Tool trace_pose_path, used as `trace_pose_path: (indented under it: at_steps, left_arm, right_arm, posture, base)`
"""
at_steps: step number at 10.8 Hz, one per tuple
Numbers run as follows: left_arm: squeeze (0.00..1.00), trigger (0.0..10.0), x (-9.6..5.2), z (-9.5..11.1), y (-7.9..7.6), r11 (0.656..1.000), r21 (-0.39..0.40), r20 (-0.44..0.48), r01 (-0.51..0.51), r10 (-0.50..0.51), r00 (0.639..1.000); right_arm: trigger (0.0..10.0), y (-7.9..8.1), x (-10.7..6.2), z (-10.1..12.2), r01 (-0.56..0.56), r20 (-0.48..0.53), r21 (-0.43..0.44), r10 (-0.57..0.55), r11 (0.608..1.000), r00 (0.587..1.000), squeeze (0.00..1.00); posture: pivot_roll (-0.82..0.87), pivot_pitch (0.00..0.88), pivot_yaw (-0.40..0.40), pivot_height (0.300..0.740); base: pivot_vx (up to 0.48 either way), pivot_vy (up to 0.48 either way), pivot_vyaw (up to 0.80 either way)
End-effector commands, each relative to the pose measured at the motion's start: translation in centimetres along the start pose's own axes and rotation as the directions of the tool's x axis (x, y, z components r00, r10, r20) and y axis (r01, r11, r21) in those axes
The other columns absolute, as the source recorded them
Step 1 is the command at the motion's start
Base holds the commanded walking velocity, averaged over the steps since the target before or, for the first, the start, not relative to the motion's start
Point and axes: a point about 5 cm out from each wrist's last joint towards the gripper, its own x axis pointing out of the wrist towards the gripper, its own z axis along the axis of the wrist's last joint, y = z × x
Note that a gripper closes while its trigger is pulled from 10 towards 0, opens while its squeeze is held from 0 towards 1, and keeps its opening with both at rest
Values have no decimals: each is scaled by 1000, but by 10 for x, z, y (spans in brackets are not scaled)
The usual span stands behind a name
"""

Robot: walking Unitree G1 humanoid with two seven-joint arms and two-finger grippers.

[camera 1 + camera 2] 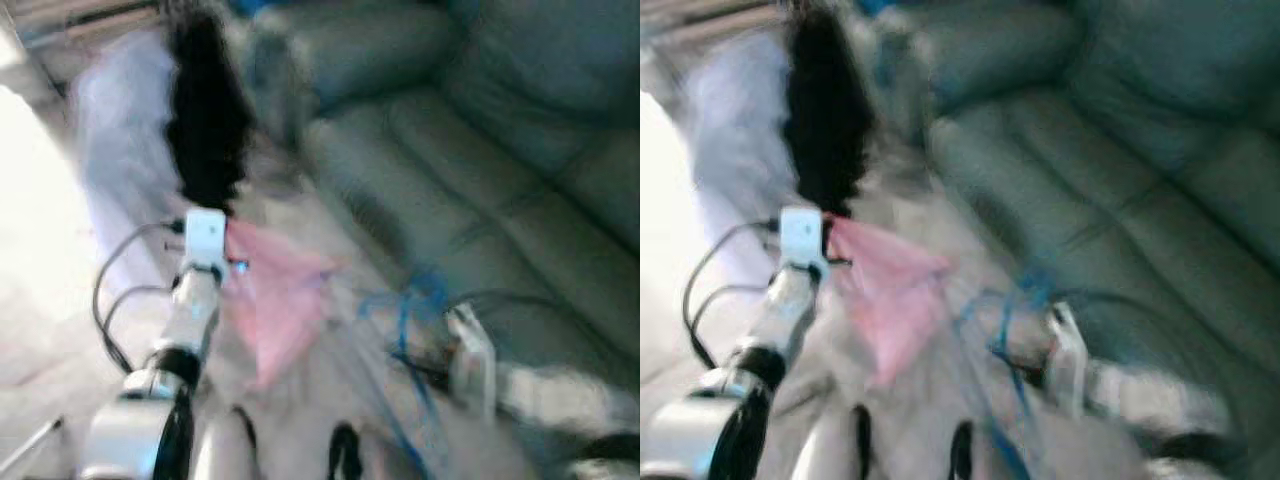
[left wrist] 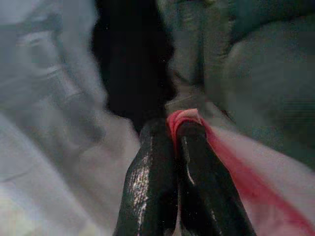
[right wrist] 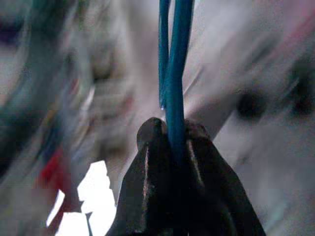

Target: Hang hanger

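Observation:
Every view is blurred by motion. My left gripper [image 2: 174, 129] is shut on the edge of a pink cloth [image 2: 246, 167], which hangs beside my left wrist [image 1: 205, 240] as a pink triangle [image 1: 280, 300]. A tall black blur [image 1: 205, 120] rises beyond that wrist; I cannot tell what it is. My right gripper [image 3: 170, 127] is shut on the thin blue wire of a hanger [image 3: 172, 59]. The hanger [image 1: 405, 315] shows as a blue loop just left of my right wrist [image 1: 470, 360], low in front of the sofa.
A grey-green leather sofa [image 1: 480, 150] takes up the right and the back. A pale lilac shape [image 1: 120, 130] stands at the left behind the black blur. Bright pale floor [image 1: 40, 250] lies at the far left.

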Motion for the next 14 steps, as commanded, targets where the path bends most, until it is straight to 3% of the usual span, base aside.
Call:
trace_pose_path:
  at_steps: [1, 2, 3, 4, 5, 6, 7, 8, 9, 10, 11, 14]
  left_arm:
    - [0, 10000, 1, 3, -2, 1000, -4, 13, 10, -10, 1000]
    - [0, 10000, 1, 4, 0, 1000, -4, 13, 3, -3, 1000]
    - [0, 10000, 2, 4, -1, 1000, -1, 14, 5, -5, 1000]
    - [0, 10000, 1, 4, -2, 1000, 6, 16, 9, -9, 1000]
    - [0, 10000, 1, 3, 0, 1000, 16, 12, 7, -7, 1000]
    - [0, 10000, 1, 2, 2, 1000, 25, 8, 5, -6, 1000]
    - [0, 10000, -3, -6, 2, 992, 124, -9, 33, -32, 999]
    - [0, 10000, -8, -18, 1, 977, 193, -56, 91, -81, 995]
    - [0, 10000, -13, -27, 1, 966, 224, -90, 130, -112, 990]
    - [0, 10000, -22, -44, 11, 961, 247, -156, 127, -90, 984]
    - [0, 10000, -28, -55, 20, 962, 252, -195, 102, -53, 979]
    - [0, 10000, -28, -55, 19, 967, 242, -192, 78, -32, 981]
  right_arm:
    - [10000, -9, 11, -13, 81, -80, -48, -85, 996, 993, 0]
    - [10000, -28, 10, 7, 245, 67, -98, -240, 964, 969, 0]
    - [10000, -36, 6, 3, 337, -19, -254, -353, 907, 936, 0]
    - [10000, -41, 4, -5, 342, -118, -382, -412, 859, 903, 0]
    - [10000, -47, -6, -3, 330, -158, -626, -529, 707, 834, 0]
    - [10000, -50, -12, 3, 355, -127, -717, -613, 599, 780, 0]
    - [10000, -63, -25, 27, 462, 53, -821, -762, 335, 646, 0]
    - [10000, -57, -24, 49, 531, 231, -822, -732, 205, 641, 0]
    - [10000, -53, -24, 60, 560, 331, -821, -702, 116, 631, 0]
    - [10000, -47, -19, 70, 597, 432, -801, -645, 47, 630, 0]
    - [10000, -46, -16, 74, 627, 485, -778, -612, 24, 625, 0]
    - [10000, -51, -15, 71, 616, 474, -786, -599, 42, 646, 0]
  posture:
    - [-43, 159, -66, 740]
    - [-48, 158, -63, 740]
    - [-44, 157, -62, 740]
    - [-43, 155, -60, 740]
    - [-43, 157, -61, 740]
    - [-43, 157, -61, 740]
    - [-44, 156, -63, 740]
    - [-42, 154, -66, 740]
    - [-42, 154, -66, 740]
    - [-41, 158, -63, 740]
    - [-41, 161, -63, 740]
    - [-44, 165, -67, 740]
  base:
    - [0, 0, 0]
    - [0, 0, 0]
    - [0, 0, 0]
    - [0, 0, 0]
    - [0, 0, 0]
    - [0, 0, 0]
    - [0, 0, 0]
    - [0, 0, 0]
    - [0, 0, 0]
    - [0, 0, 0]
    - [0, 0, 0]
    - [0, 0, 0]
